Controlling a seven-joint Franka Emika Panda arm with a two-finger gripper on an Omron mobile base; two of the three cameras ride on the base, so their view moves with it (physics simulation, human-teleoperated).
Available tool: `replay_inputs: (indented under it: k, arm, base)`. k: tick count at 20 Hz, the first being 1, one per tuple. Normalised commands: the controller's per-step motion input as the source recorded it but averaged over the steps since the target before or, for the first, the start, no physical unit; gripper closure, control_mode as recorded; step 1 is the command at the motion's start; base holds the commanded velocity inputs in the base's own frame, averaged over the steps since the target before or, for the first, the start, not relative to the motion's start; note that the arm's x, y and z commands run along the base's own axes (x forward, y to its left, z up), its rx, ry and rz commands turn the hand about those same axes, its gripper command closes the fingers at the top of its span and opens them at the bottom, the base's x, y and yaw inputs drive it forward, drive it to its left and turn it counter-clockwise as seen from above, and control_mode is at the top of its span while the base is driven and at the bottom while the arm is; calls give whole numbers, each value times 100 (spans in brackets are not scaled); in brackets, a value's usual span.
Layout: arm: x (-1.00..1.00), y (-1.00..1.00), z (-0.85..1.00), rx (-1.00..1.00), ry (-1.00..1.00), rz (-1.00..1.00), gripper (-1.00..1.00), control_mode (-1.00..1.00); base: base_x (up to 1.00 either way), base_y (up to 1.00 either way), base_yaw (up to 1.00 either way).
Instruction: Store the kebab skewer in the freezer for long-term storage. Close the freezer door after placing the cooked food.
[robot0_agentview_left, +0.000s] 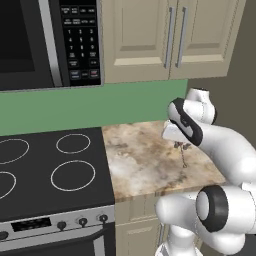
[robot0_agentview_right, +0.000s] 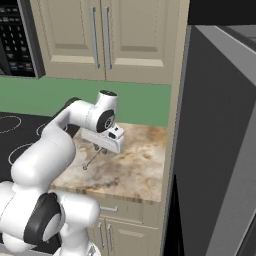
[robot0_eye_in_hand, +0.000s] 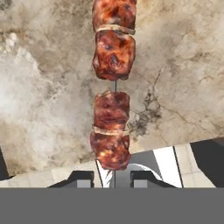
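Already the kebab skewer (robot0_eye_in_hand: 112, 92) is pinched by its bare stick end in the narrow claw (robot0_eye_in_hand: 113, 178), above the table (robot0_eye_in_hand: 48, 87); light, stiff, apt to pivot.

The kebab skewer (robot0_eye_in_hand: 112, 87) runs up from between the dark fingertips (robot0_eye_in_hand: 81, 179), its stick clamped in the jaws. Its red-brown meat chunks hang over the mottled stone table (robot0_eye_in_hand: 183, 65).

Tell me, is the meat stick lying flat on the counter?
No, the gripper is shut on the kebab skewer, which hangs above the marble counter.
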Motion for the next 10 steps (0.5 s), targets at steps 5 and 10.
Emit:
replay_inputs:
  k: [5, 10]
  arm:
    - [-17, 12, 8, -9, 1, 34, 100, -100]
    - [-36, 8, 3, -4, -5, 24, 100, -100]
  base:
    - [0, 0, 0]
    - [0, 0, 0]
